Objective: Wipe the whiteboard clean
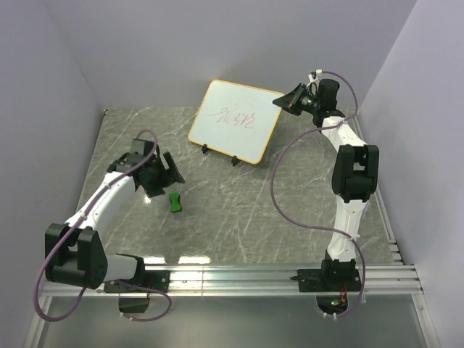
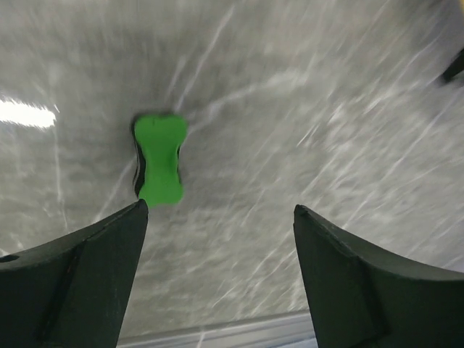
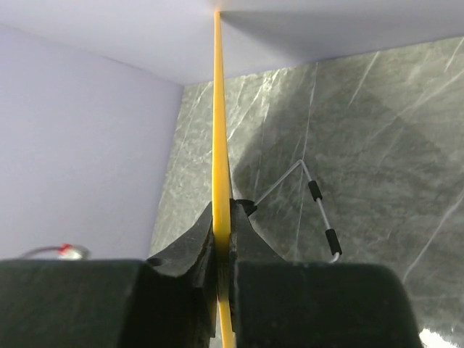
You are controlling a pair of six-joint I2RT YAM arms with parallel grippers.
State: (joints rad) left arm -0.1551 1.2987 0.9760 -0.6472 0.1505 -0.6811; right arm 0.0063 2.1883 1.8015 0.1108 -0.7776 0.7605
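The whiteboard (image 1: 235, 119) stands tilted at the back of the table on small black feet, with red scribbles on its white face. My right gripper (image 1: 288, 101) is shut on its right edge; in the right wrist view the orange rim (image 3: 220, 145) runs edge-on between the fingers (image 3: 246, 239). A small green eraser (image 1: 175, 201) lies flat on the table. My left gripper (image 1: 168, 174) is open just behind it; in the left wrist view the eraser (image 2: 159, 158) lies ahead of the left fingertip (image 2: 123, 232), apart from both fingers.
The board's wire stand (image 3: 319, 203) with black sleeves shows behind it. Grey walls close the back and both sides. A metal rail (image 1: 239, 279) with the arm bases runs along the near edge. A purple cable (image 1: 279, 196) loops beside the right arm.
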